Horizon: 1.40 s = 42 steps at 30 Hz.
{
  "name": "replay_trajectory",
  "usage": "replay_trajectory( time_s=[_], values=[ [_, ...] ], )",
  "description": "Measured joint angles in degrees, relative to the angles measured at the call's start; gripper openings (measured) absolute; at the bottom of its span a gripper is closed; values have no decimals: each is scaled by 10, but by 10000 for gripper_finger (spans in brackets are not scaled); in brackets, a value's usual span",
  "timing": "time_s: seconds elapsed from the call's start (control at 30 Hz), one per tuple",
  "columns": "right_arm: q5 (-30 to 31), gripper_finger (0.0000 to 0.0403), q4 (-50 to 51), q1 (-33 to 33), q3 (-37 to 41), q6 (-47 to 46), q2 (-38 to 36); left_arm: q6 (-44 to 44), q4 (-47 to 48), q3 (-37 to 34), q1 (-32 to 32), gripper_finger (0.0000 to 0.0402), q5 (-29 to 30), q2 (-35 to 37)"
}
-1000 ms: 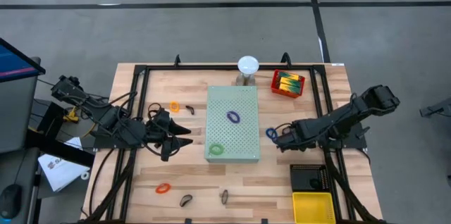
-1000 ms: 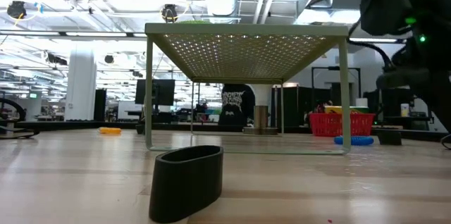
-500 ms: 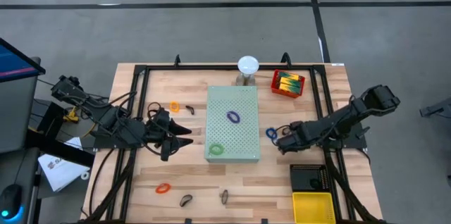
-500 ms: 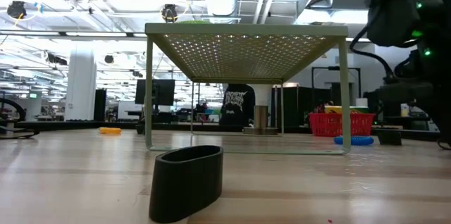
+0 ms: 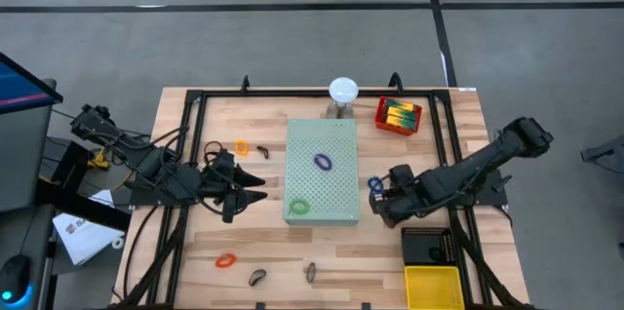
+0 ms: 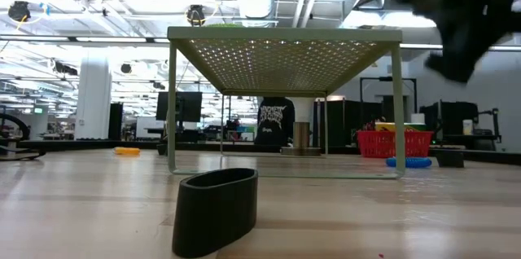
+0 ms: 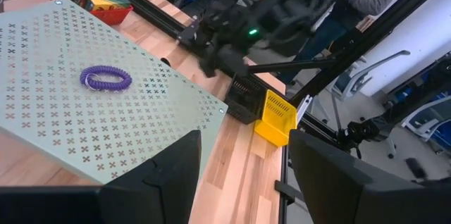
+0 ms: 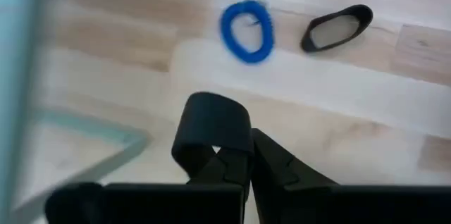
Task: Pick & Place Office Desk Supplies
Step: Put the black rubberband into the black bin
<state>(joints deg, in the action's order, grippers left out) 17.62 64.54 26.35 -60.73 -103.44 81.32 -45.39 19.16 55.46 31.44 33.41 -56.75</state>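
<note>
Scene: a wooden table (image 5: 195,251) seen from above, with a pale-green perforated board (image 5: 327,188) in the middle and small supplies scattered around it.

Right claw: your right gripper (image 5: 383,210) sits just off the board's right edge. Its fingers are drawn together, and its wrist camera shows what looks like a black band (image 8: 211,122) pinched at the tips.

What changed: a second ago this gripper was low beside the blue loop (image 5: 374,184). It has since lifted, and the table-height camera now shows the arm as a raised blur at upper right.

Meaning: this reads as a pick just made, with the carry to a container next. The black bin behind the yellow one at the near right corner is the closest.

Left behind: the blue loop lies flat on the wood, with a second black loop (image 8: 337,28) near it.

Left claw: your left gripper (image 5: 255,189) waits near the board's left edge, fingers apart and holding nothing. It has not moved.

Other supplies: a purple loop (image 5: 323,162) and a green loop (image 5: 299,207) lie on the board. Two orange loops lie on the left half of the table, one (image 5: 241,147) farther back and one (image 5: 226,260) near the near edge.
</note>
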Motion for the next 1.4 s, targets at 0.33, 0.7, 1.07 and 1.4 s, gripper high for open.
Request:
replay_trajectory(
  time_s=[0.33,0.7,1.07,1.4],
  values=[
    [-91,1,53,118,-97,-67,44,4,4,0,0,210,-2,0],
    [-227,0,94,271,-93,-270,91,12,26,0,15,210,-3,0],
    [-274,28,175,277,-93,-249,91,19,26,0,15,210,-3,0],
    [-277,69,189,277,-93,-242,91,21,26,0,15,210,-2,0]
  ],
)
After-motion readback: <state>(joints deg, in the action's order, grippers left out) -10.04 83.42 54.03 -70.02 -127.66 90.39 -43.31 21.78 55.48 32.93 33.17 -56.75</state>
